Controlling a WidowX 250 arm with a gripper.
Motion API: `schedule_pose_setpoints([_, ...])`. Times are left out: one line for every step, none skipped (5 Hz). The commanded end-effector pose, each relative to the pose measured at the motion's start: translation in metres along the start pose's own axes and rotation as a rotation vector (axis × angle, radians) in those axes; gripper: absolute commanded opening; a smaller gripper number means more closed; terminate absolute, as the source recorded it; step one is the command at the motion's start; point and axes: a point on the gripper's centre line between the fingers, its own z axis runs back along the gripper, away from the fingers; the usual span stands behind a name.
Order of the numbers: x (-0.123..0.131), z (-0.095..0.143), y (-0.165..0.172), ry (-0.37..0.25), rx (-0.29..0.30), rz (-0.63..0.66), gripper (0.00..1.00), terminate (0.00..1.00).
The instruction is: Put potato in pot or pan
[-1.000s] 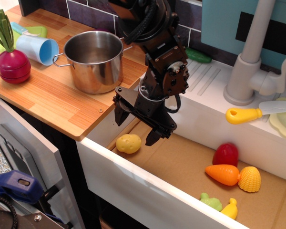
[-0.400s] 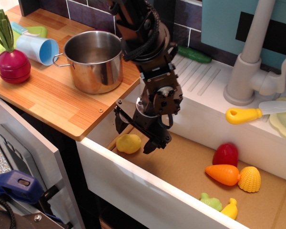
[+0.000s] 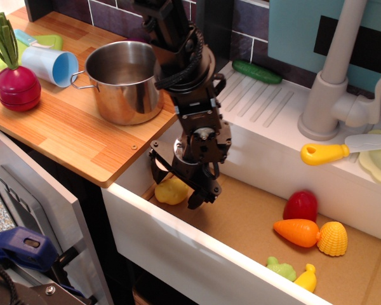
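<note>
The pale-yellow potato [image 3: 169,191] lies at the left end of the sink basin, on its brown floor. My gripper [image 3: 175,185] is lowered over it, open, with one finger on each side of the potato; whether the fingers touch it I cannot tell. The arm hides the potato's upper right part. The shiny steel pot [image 3: 125,79] stands upright on the wooden counter, up and to the left of the gripper, and looks empty.
A light-blue cup [image 3: 49,65] and a red radish toy [image 3: 16,86] are on the counter's left. In the basin to the right lie a red toy [image 3: 300,206], a carrot [image 3: 296,232], a yellow shell toy [image 3: 333,239] and small green-yellow toys [image 3: 295,273]. The basin's white front wall [image 3: 178,249] is close below the gripper. Faucet [image 3: 335,76] at right.
The gripper has moved left and down into the basin, from beside the potato to straddling it. The potato has not moved.
</note>
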Motion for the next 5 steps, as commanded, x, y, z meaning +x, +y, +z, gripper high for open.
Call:
schedule_pose_setpoints([0.005,-0.005,0.004,-0.037,-0.020,0.025,1.00,0.00])
schedule_pose_setpoints([0.002,-0.013,0.001,-0.050,-0.044,0.043,1.00,0.00])
schedule_pose_setpoints([0.002,-0.015,-0.003,-0.026,-0.068,0.068,0.00,0.00])
schedule_pose_setpoints([0.006,-0.004,-0.006,-0.014,-0.051,0.075,0.00,0.00])
schedule_pose_setpoints([0.019,0.020,-0.010,0.005,-0.027,0.086,0.00,0.00])
